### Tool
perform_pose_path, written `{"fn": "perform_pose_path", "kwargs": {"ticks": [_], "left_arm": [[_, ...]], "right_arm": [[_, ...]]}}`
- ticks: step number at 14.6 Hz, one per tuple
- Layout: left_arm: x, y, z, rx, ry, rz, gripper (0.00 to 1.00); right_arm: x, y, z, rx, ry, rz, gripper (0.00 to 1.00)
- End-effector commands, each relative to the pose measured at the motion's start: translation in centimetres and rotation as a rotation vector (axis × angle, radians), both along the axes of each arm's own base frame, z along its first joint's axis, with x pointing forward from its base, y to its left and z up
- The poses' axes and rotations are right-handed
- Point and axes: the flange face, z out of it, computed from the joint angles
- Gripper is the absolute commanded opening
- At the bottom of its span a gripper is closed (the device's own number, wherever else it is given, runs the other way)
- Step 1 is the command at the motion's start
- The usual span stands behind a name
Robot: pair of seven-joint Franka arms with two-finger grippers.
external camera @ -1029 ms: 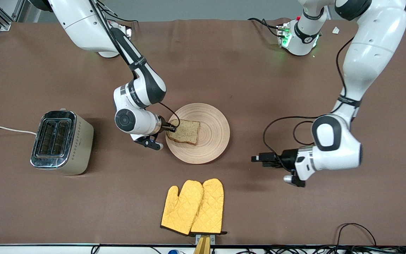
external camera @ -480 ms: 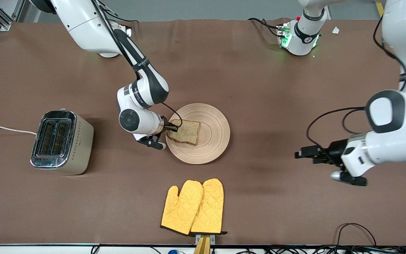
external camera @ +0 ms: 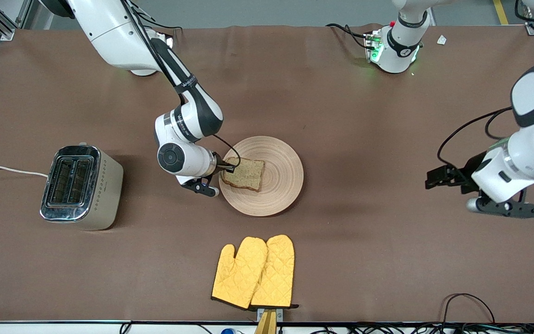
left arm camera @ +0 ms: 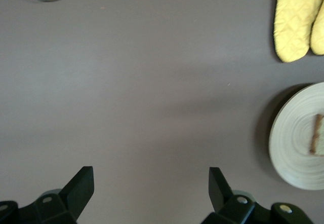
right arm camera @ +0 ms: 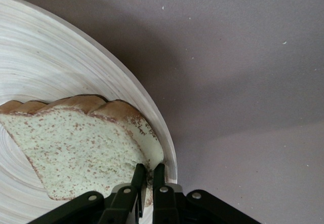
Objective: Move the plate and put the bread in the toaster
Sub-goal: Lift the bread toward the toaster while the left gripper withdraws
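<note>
I see the plate (external camera: 267, 176) near the middle of the counter, well clear of every edge, with the bread (external camera: 244, 173) lying on it toward the toaster's end, its crust close to the plate rim. My right gripper (external camera: 226, 169) is down at that rim and its fingers are pinched onto the edge of the bread; in the right wrist view the two fingers (right arm camera: 137, 179) stand almost together with the slice's edge between them, the bread (right arm camera: 76, 148) spreading flat over the grooved plate (right arm camera: 45, 62). The toaster (external camera: 80, 186) stands by the counter edge at the right arm's end, both slots facing up, its white cord (external camera: 7, 170) running off that edge. My left gripper (external camera: 436, 176) hangs over bare counter near the edge at the left arm's end, well apart from the plate, and its fingers (left arm camera: 81, 188) are spread wide with nothing between them. A pair of yellow oven mitts (external camera: 254, 272) lies at the counter edge nearest the front camera, nearer to it than the plate
</note>
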Motion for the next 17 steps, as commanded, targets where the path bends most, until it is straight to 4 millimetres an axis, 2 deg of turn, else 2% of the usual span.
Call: {"fn": "perform_pose_path", "kwargs": {"ticks": [1, 2, 5, 6, 8, 10, 14, 17], "left_arm": [[-3.0, 0.1, 4.2, 0.081, 0.008, 0.001, 1.0], [-4.0, 0.1, 5.5, 0.097, 0.008, 0.002, 1.0], [-6.0, 1.1, 8.1, 0.124, 0.005, 0.015, 1.0], [-7.0, 0.4, 8.7, 0.137, 0.001, 0.009, 1.0], [-7.9, 1.1, 10.6, 0.153, -0.032, 0.029, 1.0], [-8.9, 2.1, 12.3, 0.157, -0.059, 0.047, 1.0], [-12.0, 2.5, 12.9, 0.165, -0.044, 0.056, 1.0], [-13.2, 2.1, 12.8, 0.178, 0.008, 0.063, 1.0]], "right_arm": [[1.1, 0.0, 0.5, 0.003, -0.014, 0.012, 0.01], [1.2, 0.0, 1.2, -0.014, 0.016, 0.04, 0.0], [2.2, 0.7, 6.3, -0.1, 0.045, 0.136, 0.0], [2.7, 0.7, 8.2, -0.177, 0.028, 0.16, 0.0], [3.9, -0.2, 11.9, -0.326, 0.009, 0.225, 0.0], [3.6, -1.7, 14.1, -0.435, 0.061, 0.253, 0.0], [4.0, -5.1, 18.5, -0.589, 0.126, 0.262, 0.0], [5.0, -10.2, 20.2, -0.672, 0.203, 0.225, 0.0]]}}
